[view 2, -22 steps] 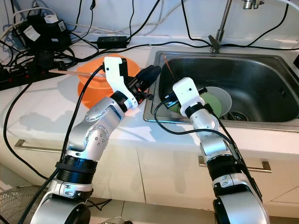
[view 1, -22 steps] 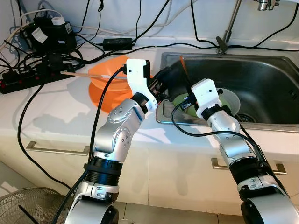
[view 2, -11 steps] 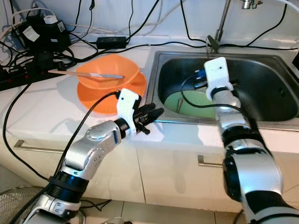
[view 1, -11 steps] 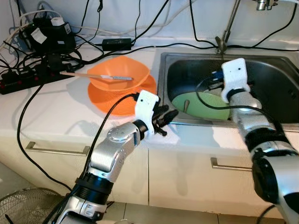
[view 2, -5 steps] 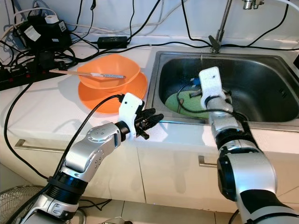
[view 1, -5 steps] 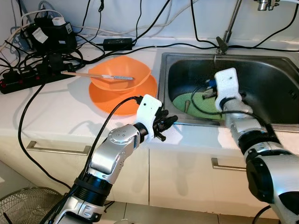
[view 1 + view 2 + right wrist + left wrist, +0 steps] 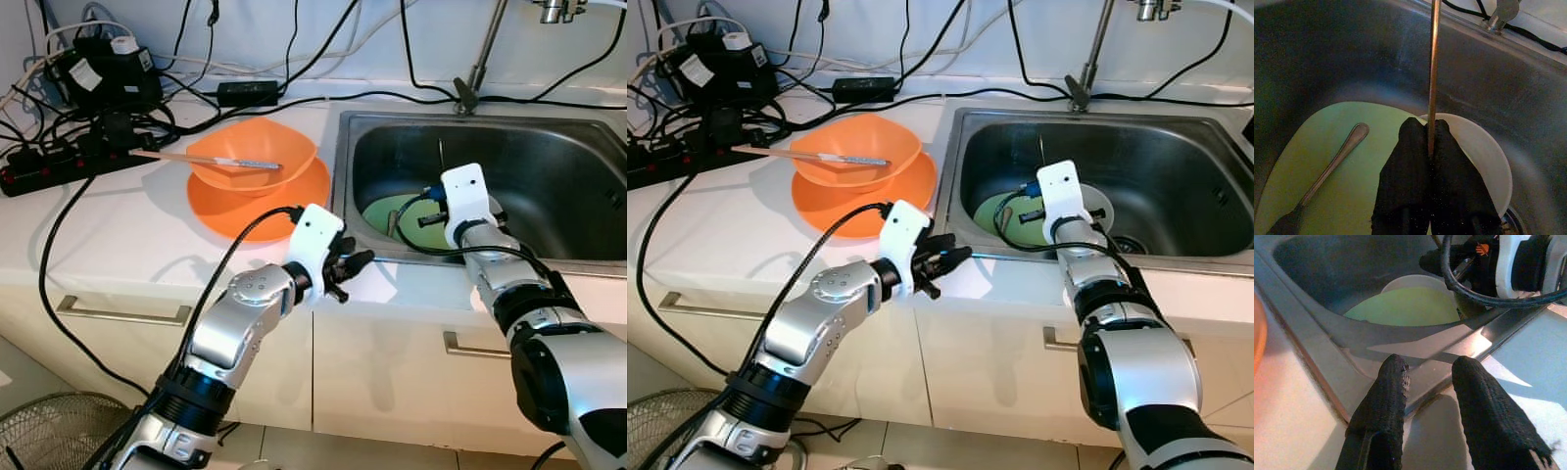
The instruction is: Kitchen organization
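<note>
- Right gripper (image 7: 1429, 147) – fingers clenched on a thin stick (image 7: 1434, 58), centre-right of frame, over the sink (image 7: 549, 147).
- Green plate (image 7: 1352, 161) w/ spoon (image 7: 1337, 159) lies below.
- Left gripper (image 7: 1427, 382) – fingers released, at sink's front rim.

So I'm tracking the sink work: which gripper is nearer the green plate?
Right. The right gripper hovers directly over the green plate, clamping a chopstick; the left gripper sits outside the sink rim.

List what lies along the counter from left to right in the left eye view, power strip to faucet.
Power strip → orange bowl with a utensil across it → left gripper → green plate in the sink → right gripper, shut on a thin stick → faucet.
</note>
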### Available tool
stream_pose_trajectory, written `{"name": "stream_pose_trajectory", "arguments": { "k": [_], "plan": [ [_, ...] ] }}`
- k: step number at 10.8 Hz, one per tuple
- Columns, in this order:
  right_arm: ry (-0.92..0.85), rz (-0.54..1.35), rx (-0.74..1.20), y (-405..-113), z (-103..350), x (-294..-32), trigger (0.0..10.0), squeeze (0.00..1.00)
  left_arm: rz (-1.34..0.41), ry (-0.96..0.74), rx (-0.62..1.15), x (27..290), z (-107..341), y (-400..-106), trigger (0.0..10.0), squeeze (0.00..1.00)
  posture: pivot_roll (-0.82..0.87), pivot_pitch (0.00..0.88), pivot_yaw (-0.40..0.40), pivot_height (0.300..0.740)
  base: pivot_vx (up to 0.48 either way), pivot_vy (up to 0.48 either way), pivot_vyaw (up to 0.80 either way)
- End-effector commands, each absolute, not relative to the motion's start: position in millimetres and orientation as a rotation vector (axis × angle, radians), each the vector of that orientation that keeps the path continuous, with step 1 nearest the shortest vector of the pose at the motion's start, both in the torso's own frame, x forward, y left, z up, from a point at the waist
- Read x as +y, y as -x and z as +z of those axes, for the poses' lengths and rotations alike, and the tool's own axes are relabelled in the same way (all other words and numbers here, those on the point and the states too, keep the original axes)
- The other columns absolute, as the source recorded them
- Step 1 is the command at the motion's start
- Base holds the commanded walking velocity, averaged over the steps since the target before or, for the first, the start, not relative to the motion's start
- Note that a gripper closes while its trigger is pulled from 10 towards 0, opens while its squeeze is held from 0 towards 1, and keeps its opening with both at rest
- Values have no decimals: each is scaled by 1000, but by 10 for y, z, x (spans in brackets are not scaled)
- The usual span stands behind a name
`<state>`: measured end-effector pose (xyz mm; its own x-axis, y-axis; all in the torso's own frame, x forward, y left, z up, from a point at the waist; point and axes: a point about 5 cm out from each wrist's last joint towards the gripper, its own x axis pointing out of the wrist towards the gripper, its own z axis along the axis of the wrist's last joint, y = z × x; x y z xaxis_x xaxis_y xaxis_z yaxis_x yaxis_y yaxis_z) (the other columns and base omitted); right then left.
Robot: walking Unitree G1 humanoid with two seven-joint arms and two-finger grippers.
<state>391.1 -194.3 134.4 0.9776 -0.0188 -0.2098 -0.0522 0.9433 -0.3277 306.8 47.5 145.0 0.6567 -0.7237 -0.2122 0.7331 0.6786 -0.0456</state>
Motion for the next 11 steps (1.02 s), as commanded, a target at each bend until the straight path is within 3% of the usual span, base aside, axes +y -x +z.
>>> {"name": "stream_pose_trajectory", "arguments": {
  "k": [1, 2, 4, 5, 7, 11],
  "plan": [
    [337, 28, 274, -3854, 1193, -1915, 10000, 569, -835, -65, 229, 482, 1433, -3038, 10000, 0, 135, 0, 41, 740, 0, 0, 0],
    [335, 28, 275, -3853, 1188, -1910, 10000, 1000, -837, -68, 232, 481, 1426, -3033, 10000, 0, 134, 0, 43, 740, 0, 0, 0],
    [340, 29, 276, -3852, 1186, -1905, 10000, 957, -840, -67, 235, 477, 1425, -3031, 10000, 0, 135, 0, 42, 740, 0, 0, 0],
    [345, 29, 273, -3854, 1190, -1904, 10000, 0, -839, -66, 236, 479, 1426, -3034, 10000, 0, 133, 0, 42, 740, 0, 0, 0],
    [355, 10, 219, -3892, 1291, -1910, 10000, 0, -837, -69, 233, 481, 1420, -3030, 10000, 0, 125, 0, 44, 740, 0, 0, 0],
    [312, -26, -137, -3991, 1873, -1955, 10000, 0, -803, -55, 190, 478, 1459, -3082, 10000, 0, 82, 0, 54, 740, 0, 0, 0]
  ]
}}
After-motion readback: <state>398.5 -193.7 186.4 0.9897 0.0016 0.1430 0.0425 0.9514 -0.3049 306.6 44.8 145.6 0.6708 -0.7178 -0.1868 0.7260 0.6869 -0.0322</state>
